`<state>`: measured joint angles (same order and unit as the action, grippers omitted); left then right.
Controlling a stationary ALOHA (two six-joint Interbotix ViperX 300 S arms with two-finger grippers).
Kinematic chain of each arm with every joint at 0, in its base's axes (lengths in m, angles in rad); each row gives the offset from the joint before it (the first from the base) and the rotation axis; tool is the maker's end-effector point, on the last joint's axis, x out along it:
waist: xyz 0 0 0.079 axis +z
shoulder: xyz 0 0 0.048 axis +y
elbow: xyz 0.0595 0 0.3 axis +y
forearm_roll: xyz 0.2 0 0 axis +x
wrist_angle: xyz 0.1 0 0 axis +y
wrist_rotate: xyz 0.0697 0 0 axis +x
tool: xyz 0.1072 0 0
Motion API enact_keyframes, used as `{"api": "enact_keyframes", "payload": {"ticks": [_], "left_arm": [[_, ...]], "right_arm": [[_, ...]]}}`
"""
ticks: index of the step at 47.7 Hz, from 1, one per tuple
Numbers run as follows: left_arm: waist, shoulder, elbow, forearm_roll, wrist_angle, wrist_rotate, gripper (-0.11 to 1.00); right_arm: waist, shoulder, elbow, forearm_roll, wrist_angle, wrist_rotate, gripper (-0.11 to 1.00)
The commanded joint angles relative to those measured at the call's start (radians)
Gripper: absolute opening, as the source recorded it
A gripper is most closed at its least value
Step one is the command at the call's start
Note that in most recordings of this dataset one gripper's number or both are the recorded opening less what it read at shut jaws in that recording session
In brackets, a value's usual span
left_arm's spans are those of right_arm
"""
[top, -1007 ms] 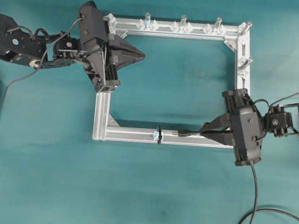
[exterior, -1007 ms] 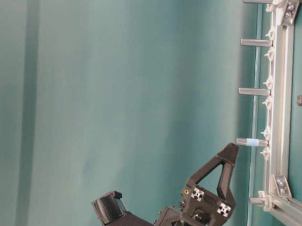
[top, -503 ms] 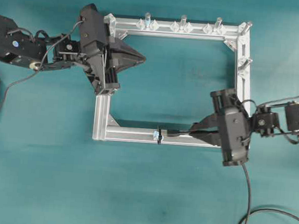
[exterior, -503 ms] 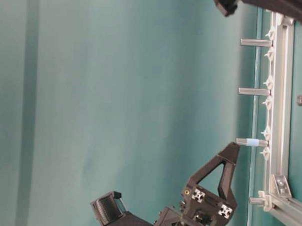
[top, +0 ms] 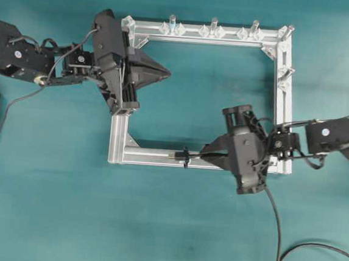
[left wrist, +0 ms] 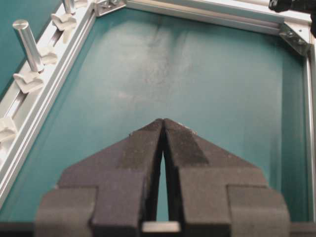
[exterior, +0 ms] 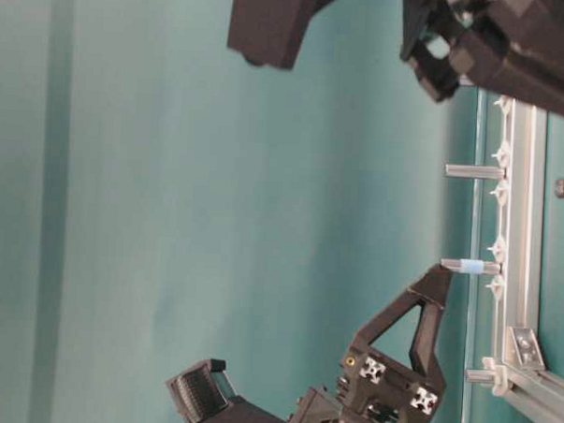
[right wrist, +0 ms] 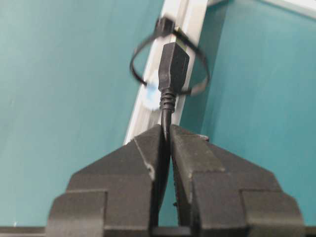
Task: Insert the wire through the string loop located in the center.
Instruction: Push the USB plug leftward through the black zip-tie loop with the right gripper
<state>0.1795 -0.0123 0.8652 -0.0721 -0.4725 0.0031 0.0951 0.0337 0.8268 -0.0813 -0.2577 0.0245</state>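
Observation:
The wire (right wrist: 173, 64) is a black cable with a plug end, and my right gripper (right wrist: 167, 129) is shut on it just behind the plug. The plug sits inside the string loop (right wrist: 133, 69), a thin black ring standing up from the silver bar. From overhead, the right gripper (top: 203, 152) lies over the lower bar. The wire's tip (top: 173, 155) pokes just left of the string loop (top: 185, 158). My left gripper (top: 166, 75) is shut on nothing and hangs over the frame's upper left; its left wrist view shows the left gripper (left wrist: 163, 121) above bare mat.
The silver rectangular frame (top: 141, 157) lies on the teal mat, with upright pegs (top: 213, 25) along its top and right bars. The wire's slack (top: 276, 225) trails off to the lower right. The left gripper (exterior: 388, 366) is higher than the right.
My right gripper has travelled left along the lower bar with the wire, and the plug has gone from right of the loop into it. The left arm has barely shifted.

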Motion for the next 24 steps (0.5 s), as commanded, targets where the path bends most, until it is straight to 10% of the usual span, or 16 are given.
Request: {"api": "enact_keyframes", "payload": {"ticks": [1, 24], "left_arm": [[-0.008, -0.023, -0.012, 0.002, -0.005, -0.008, 0.0], [-0.041, -0.023, -0.017, 0.002, 0.054, -0.008, 0.0]], "right_arm": [[-0.005, 0.003, -0.043, 0.002, 0.008, 0.0, 0.07], [-0.006, 0.049, -0.103, 0.002, 0.017, 0.0, 0.07]]}}
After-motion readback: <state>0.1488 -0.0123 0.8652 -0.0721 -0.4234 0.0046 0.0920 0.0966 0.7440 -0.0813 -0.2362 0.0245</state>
